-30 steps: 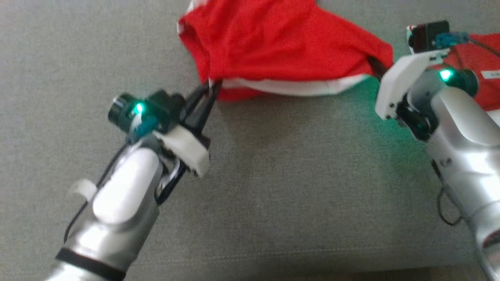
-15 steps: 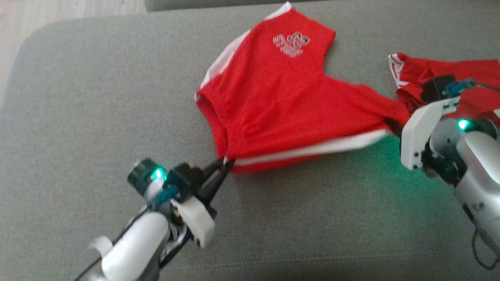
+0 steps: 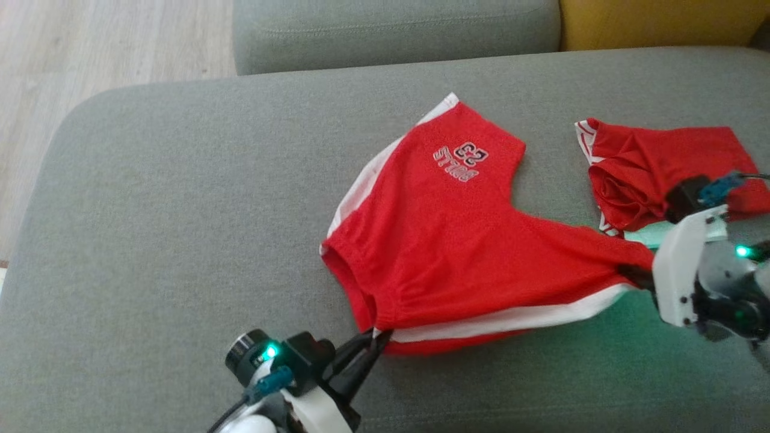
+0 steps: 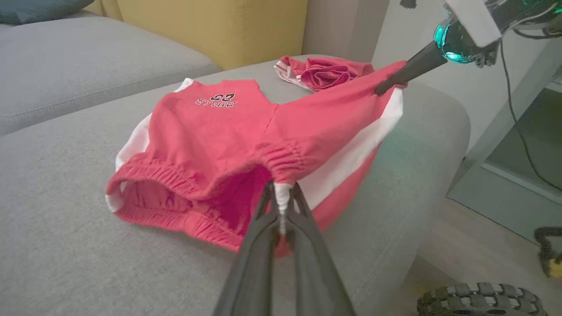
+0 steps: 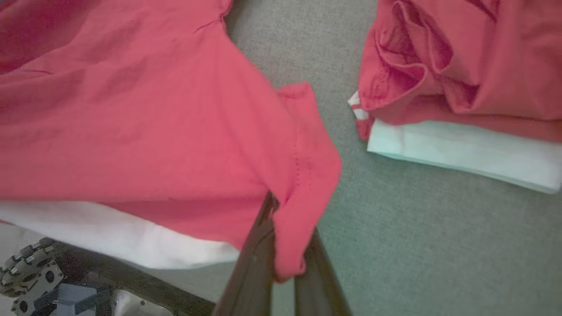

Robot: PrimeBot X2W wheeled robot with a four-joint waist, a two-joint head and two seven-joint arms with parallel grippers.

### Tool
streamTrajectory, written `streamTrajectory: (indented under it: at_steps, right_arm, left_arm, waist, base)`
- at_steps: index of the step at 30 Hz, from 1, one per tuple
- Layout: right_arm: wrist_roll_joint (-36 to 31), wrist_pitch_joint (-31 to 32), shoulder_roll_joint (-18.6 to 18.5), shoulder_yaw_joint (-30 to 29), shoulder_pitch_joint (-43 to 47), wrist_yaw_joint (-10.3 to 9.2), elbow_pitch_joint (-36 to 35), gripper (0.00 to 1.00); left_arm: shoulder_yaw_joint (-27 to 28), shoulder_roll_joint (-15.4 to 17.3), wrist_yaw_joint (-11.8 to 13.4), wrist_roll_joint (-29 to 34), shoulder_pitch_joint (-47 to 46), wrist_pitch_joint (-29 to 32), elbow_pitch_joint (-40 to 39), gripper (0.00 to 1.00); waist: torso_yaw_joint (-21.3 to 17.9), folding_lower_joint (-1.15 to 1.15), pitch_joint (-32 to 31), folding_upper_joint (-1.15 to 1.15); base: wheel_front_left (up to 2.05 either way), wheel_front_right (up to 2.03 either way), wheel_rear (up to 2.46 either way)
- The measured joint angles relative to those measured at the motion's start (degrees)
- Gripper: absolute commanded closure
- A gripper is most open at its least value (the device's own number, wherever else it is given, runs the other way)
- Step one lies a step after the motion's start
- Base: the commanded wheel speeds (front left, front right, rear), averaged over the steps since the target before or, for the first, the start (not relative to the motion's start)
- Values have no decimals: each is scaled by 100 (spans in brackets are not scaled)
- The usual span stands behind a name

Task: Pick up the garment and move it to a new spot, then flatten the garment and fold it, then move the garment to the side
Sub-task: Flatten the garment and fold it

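Left end effector [image 3: 375, 338] pinches the shorts [image 3: 445, 240] at their 7 o'clock; right end effector [image 3: 633, 275] pinches at 3; cloth lies toward 12.

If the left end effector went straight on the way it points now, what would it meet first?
The red shorts: the left end effector is shut on their waistband, and more of the fabric lies directly ahead. Past that probably comes the grey cushion, but depth is unclear.
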Motion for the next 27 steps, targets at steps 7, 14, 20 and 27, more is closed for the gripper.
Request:
streamTrajectory:
  at_steps: [7, 14, 20, 27]
  right_arm:
    - [-221, 348, -10, -734, 170, 0, -472, 100]
    - [-677, 778, 379, -1496, 164, 0, -647, 100]
    - [-1028, 1203, 708, -1863, -27, 0, -705, 100]
    - [-1447, 1630, 954, -2038, -814, 0, -515, 100]
  left_arm:
    - [26, 0, 101, -56, 41, 91, -325, 100]
    - [97, -37, 162, -107, -255, 101, -346, 100]
    - [204, -154, 200, -167, -533, 67, -237, 100]
    - [234, -345, 192, -167, -894, -33, 64, 100]
  waist:
    - [59, 0, 83, 0]
    - [223, 0, 272, 0]
    - [368, 0, 463, 0]
    - [579, 0, 753, 0]
  base:
    - [0, 0, 0]
    - [0, 0, 0]
    - [0, 0, 0]
    - [0, 0, 0]
